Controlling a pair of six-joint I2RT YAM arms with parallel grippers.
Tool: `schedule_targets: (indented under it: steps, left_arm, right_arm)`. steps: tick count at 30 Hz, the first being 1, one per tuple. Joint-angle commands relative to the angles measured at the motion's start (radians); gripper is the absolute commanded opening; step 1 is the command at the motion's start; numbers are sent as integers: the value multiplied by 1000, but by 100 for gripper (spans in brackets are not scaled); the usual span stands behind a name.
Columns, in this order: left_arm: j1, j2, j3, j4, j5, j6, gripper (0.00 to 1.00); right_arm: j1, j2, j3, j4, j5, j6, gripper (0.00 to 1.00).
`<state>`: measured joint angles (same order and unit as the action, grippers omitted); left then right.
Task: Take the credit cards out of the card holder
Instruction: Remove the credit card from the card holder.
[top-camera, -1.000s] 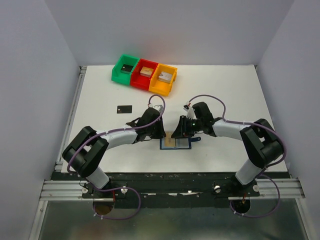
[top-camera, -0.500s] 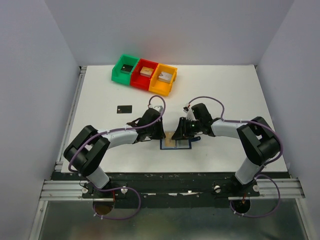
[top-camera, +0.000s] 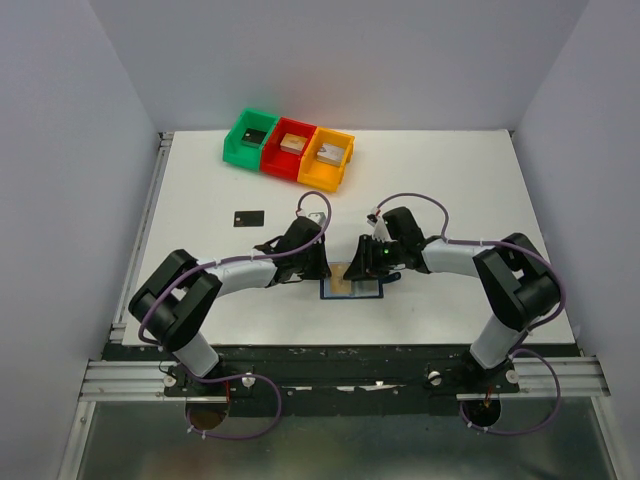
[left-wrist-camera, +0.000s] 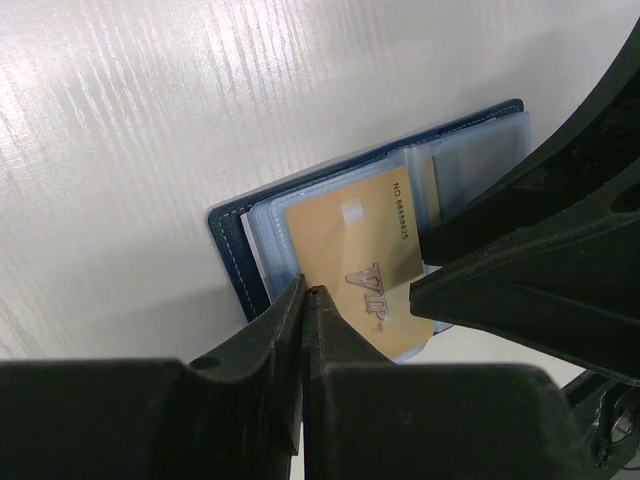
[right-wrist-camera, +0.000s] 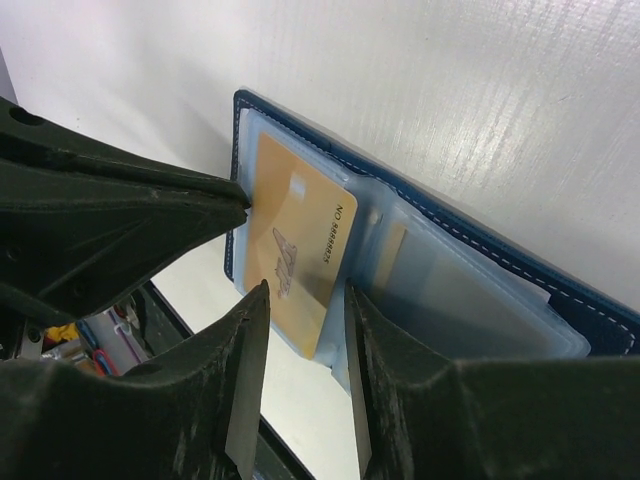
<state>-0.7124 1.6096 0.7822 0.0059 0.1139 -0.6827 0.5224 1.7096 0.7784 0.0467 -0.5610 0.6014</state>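
One gold card (left-wrist-camera: 350, 255) legible only from wrists, left fingers (left-wrist-camera: 265, 345) together, right fingers (right-wrist-camera: 245, 375) apart

Left tool (left-wrist-camera: 305, 290) and right tool (right-wrist-camera: 300, 297) crowd nose to nose over the card holder (left-wrist-camera: 228, 252).
Ahead of each, the other blocks; behind and outward, bare desk (top-camera: 450, 180) lies free.

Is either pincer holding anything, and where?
Right pincer is open astride the end of the gold card, gripping nothing. Left pincer is shut at the holder, on its sleeve edge; a pinch cannot be told.
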Motion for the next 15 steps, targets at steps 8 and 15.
schedule_targets:
  steps: [8,15]
  left_arm:
    - [4,3,-23,-26,-22,-12,15]
    - [5,-66,-26,-20,-25,-15,18]
  right_arm:
    - [-1,33,-42,96,-54,41,42]
    - [-4,41,-42,93,-48,37,42]
